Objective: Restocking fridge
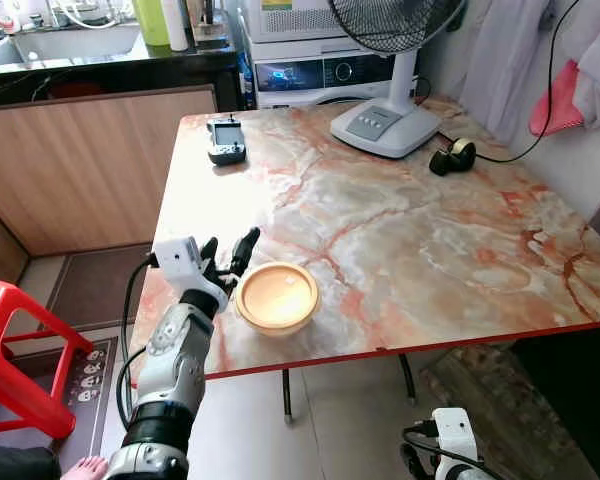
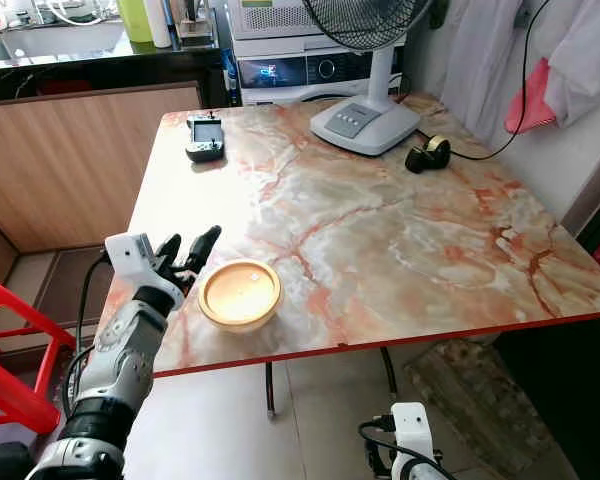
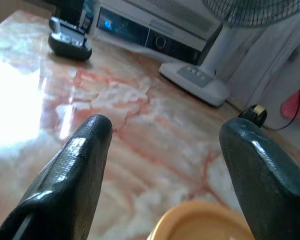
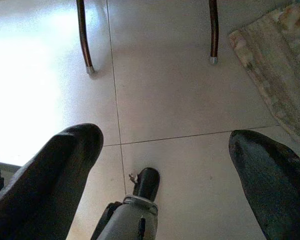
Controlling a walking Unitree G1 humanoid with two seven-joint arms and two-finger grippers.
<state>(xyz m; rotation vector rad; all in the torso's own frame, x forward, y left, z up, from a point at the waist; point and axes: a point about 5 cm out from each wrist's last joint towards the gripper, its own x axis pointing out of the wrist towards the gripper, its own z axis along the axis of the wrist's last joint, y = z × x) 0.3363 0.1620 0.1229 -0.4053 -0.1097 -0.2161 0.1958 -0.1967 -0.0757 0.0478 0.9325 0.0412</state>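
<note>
Currently the yellow bowl [image 1: 277, 297] sits near the front left edge of the marble tabletop [image 1: 430, 250], upright, pale within the rim, whether from contents, an inner surface or a cover; cannot tell which. Left gripper [image 1: 227, 260] is at the bowl's left side, jaws released and spread, fingertips just beside the rim but not around it. In the left wrist view the bowl's rim [image 3: 200, 222] lies low between the two black fingers [image 3: 85, 150], not yet touched. Right gripper [image 4: 165, 150] hangs idle below the table edge, jaws apart, pointing at the tiled floor [image 4: 165, 75].

Far side of tabletop: fan base [image 1: 385, 125], a small handheld device [image 1: 226, 140], a dark plug or adapter [image 1: 450, 157]. Red stool [image 1: 20, 350] on the floor at left.

Handling judgement: bowl looks rigid, smooth, probably plastic and light, glossy so possibly slippery. Wall is curved; gripping it around the outside seems the surest hold. Keep level if anything is inside. Close to the edge, so a sideways nudge could tip it off.
</note>
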